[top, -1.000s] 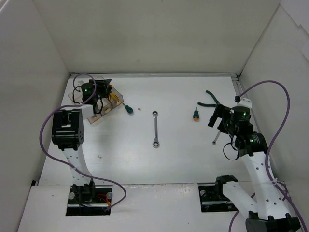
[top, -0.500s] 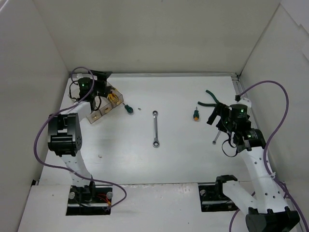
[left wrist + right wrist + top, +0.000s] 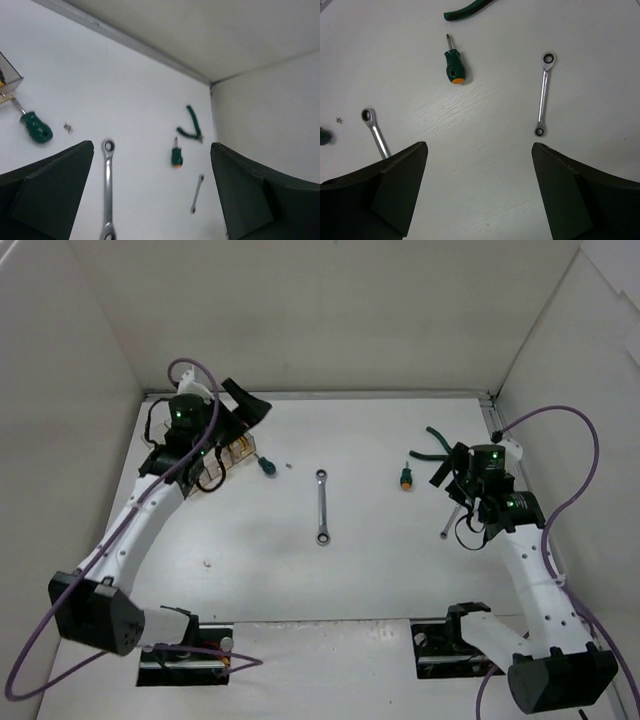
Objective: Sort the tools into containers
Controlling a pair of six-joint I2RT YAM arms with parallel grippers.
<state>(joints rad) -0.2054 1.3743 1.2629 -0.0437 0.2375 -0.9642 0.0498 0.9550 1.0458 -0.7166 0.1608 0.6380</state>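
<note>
The clear containers (image 3: pixel 228 452) stand at the back left, with a yellow handle showing inside. My left gripper (image 3: pixel 240 425) hovers over them, open and empty, partly hiding them. A green screwdriver (image 3: pixel 266 465) lies just right of the containers. A long silver wrench (image 3: pixel 322 506) lies mid-table. An orange-tipped screwdriver (image 3: pixel 405 477), dark green pliers (image 3: pixel 435 444) and a small wrench (image 3: pixel 446 527) lie at the right. My right gripper (image 3: pixel 458 478) hangs open above the table there, with the small wrench (image 3: pixel 544 95) ahead of its right finger and the screwdriver (image 3: pixel 454 67) ahead, left of centre.
White walls close the table at the back and both sides, and a metal rail (image 3: pixel 125 37) runs along the back edge. A tiny screw or bit of debris (image 3: pixel 67 127) lies next to the green screwdriver (image 3: pixel 35 126). The purple cable (image 3: pixel 570 490) loops beside the right arm.
My left gripper has opened, lifted off the containers and swung to face the table's middle. The right gripper has shifted slightly back towards the pliers, and its jaws have narrowed a little.
</note>
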